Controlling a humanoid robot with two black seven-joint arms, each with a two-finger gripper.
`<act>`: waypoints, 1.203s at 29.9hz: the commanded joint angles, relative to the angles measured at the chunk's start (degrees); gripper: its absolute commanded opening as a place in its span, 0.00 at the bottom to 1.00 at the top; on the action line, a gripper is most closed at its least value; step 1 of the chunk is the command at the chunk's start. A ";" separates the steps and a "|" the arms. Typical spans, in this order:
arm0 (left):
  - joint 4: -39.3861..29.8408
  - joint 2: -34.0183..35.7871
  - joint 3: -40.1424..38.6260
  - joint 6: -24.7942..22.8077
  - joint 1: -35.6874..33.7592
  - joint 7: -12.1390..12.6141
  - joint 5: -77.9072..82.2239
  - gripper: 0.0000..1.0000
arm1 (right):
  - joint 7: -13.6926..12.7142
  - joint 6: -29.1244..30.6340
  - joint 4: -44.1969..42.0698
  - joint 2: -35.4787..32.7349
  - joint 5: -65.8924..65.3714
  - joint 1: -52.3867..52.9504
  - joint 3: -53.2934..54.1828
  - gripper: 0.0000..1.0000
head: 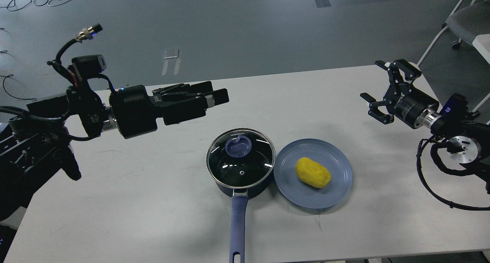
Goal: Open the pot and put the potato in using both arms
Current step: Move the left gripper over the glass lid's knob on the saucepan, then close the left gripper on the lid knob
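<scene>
The pot (pixel 240 164) sits lidded on the surface (pixel 134 201), its handle pointing nearest the robot; the potato (pixel 313 172) lies on a blue plate (pixel 337 186) touching its right. Opening seems unstarted. Beyond-left, the left gripper (pixel 214 96) hovers, fingers pressed together; far right, the right gripper (pixel 383 87) has fingers spread. Next: grasp the lid knob (pixel 238 146).
</scene>
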 commanded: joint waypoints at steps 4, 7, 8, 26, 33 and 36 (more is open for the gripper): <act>1.70 -3.85 5.15 0.18 -3.46 0.02 19.42 0.98 | 0.00 0.00 0.02 0.09 -0.15 0.09 -0.08 0.99; 5.73 -7.71 8.32 0.18 -3.72 0.02 25.99 0.98 | 0.00 0.00 -0.07 0.00 -0.15 0.18 -0.17 0.99; 7.57 -9.29 8.94 0.35 -3.72 0.02 28.28 0.98 | 0.00 0.00 0.02 0.00 -0.15 0.09 -0.17 0.99; 17.43 -15.99 14.22 3.26 -1.97 0.02 32.63 0.98 | 0.00 0.00 0.10 -0.61 -0.15 0.09 -0.17 0.99; 17.70 -16.43 14.22 3.69 -1.09 0.02 32.63 0.96 | 0.00 0.00 0.10 -0.61 -0.15 0.09 -0.26 0.99; 17.61 -16.43 14.22 3.69 -1.09 0.02 32.63 0.95 | 0.00 0.00 0.10 -0.52 -0.15 0.09 -0.26 0.99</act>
